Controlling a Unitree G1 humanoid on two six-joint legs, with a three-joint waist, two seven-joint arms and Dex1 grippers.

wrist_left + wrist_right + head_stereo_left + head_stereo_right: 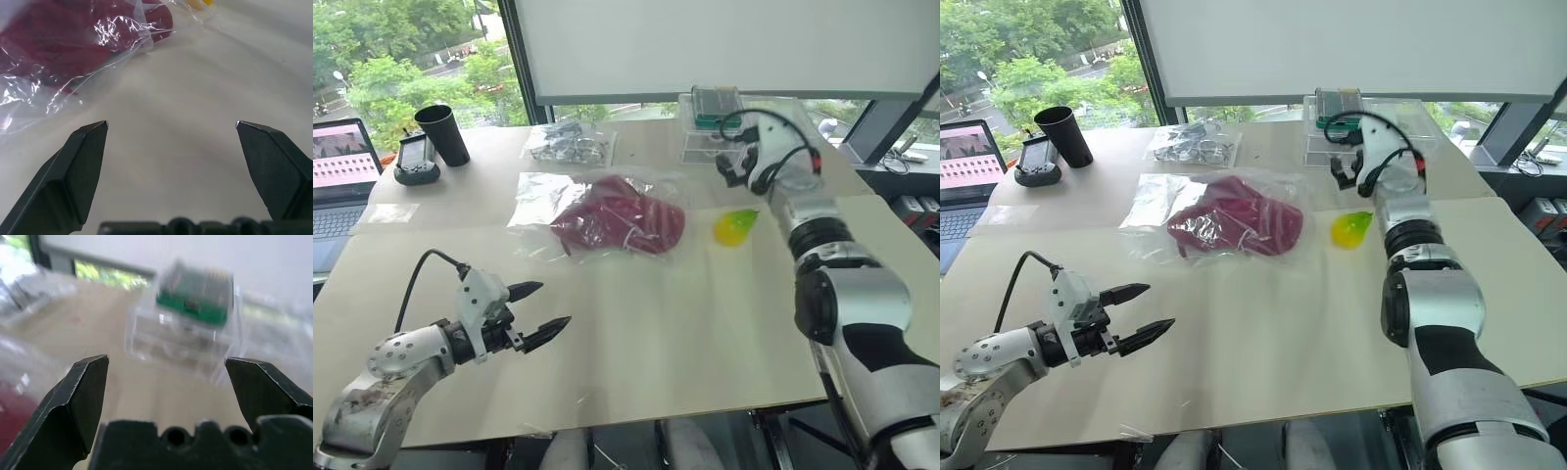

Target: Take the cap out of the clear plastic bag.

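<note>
Centrally, the cap (619,225), dark red, lies inside the clear plastic bag (540,196) on the pale table (685,343), a yellow-green ball (734,228) just beside the bag on the robot's right. The left gripper (540,310) hovers near the table's front edge, fingers spread and empty, well apart from the bag. The right gripper (166,367), likewise spread and empty, faces clear boxes (190,333) holding what appears to be a green board.

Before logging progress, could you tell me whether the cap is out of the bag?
Still inside: crinkled film of the clear plastic bag covers the cap.
</note>
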